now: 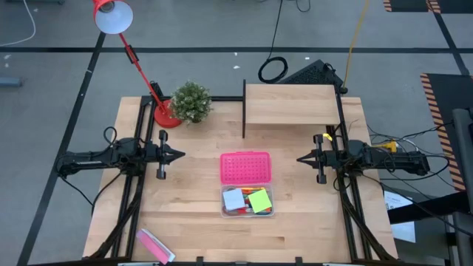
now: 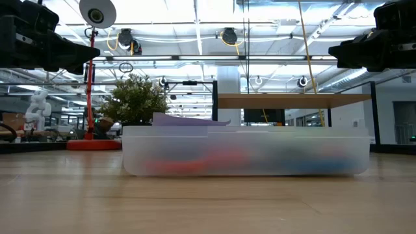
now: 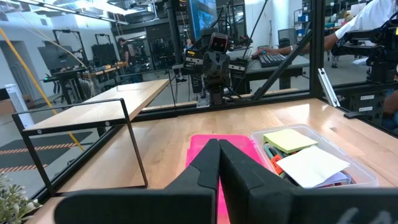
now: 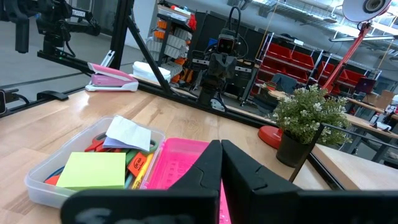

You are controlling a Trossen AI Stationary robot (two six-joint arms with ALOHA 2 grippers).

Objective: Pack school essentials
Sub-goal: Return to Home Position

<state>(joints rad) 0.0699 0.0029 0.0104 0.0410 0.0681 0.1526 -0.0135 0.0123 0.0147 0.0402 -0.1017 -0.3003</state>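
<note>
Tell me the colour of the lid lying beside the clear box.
Pink, with a perforated dot pattern. The lid shows best in the high view, lying next to the clear box.

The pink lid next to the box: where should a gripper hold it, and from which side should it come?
The pink lid lies flat on the table, its near long edge against the clear box. Probably best to come from above and pinch a short side edge, which is free. The right gripper, fingers shut, is well above the table, off to the lid's right.

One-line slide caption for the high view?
Both arms parked apart, left gripper and right gripper shut, flanking the filled clear box and pink lid.
</note>
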